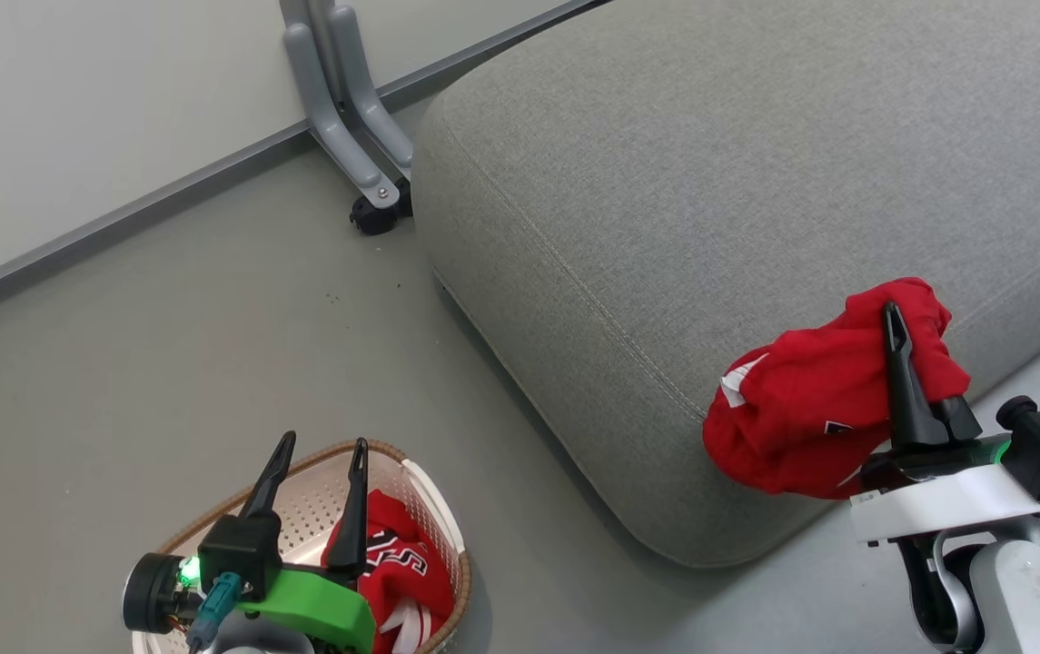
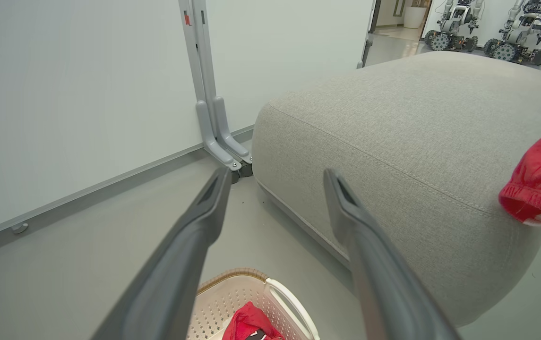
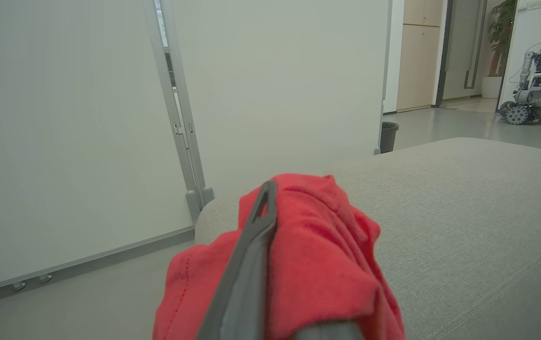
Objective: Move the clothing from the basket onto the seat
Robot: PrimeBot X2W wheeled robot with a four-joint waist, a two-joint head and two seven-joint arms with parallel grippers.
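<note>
My right gripper (image 1: 894, 313) is shut on a bunched red garment (image 1: 810, 409) with white trim, held over the near edge of the grey seat (image 1: 710, 163). In the right wrist view the red garment (image 3: 317, 264) wraps around the fingers above the seat (image 3: 478, 198). My left gripper (image 1: 321, 447) stands open and holds nothing, above the cream basket (image 1: 447, 527) with its brown rim on the floor at lower left. A second red garment (image 1: 401, 563) with black letters lies in that basket. The left wrist view shows the basket (image 2: 232, 297), the red garment (image 2: 251, 326) in it and the seat (image 2: 416, 123).
A grey wheeled partition foot (image 1: 365, 136) stands against the wall by the seat's far left corner. Grey floor (image 1: 211, 345) lies between basket and seat. Other robots (image 2: 487, 28) are parked far beyond the seat, and a dark bin (image 3: 388, 136) stands by the wall.
</note>
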